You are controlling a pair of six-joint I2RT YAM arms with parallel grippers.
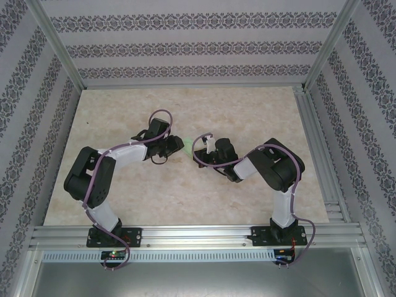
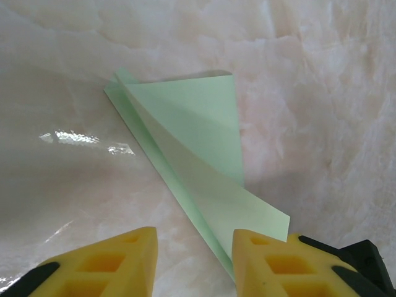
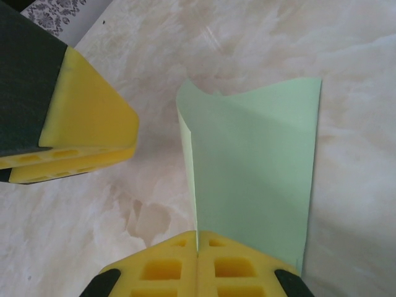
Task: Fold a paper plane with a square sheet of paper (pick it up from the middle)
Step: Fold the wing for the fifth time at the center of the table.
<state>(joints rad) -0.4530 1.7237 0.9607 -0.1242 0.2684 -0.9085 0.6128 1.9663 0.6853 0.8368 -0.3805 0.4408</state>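
Observation:
The pale mint-green sheet of paper [image 1: 187,147] lies folded between the two grippers at mid-table. In the left wrist view the paper [image 2: 198,136] has a long crease and a pointed far end, with one flap lifting. My left gripper [image 2: 195,257] is open, and the paper's folded edge runs just inside its right finger [image 2: 266,260]. In the right wrist view the paper [image 3: 260,173] stands up from my right gripper [image 3: 198,244], which is shut on its creased edge. From above, the left gripper [image 1: 176,146] and right gripper [image 1: 199,149] face each other across the paper.
The marble-look tabletop [image 1: 185,192] is bare around the paper. Aluminium frame rails [image 1: 192,235] run along the near edge and right side. A yellow finger of the left gripper [image 3: 86,117] hangs close to the paper's upper left in the right wrist view.

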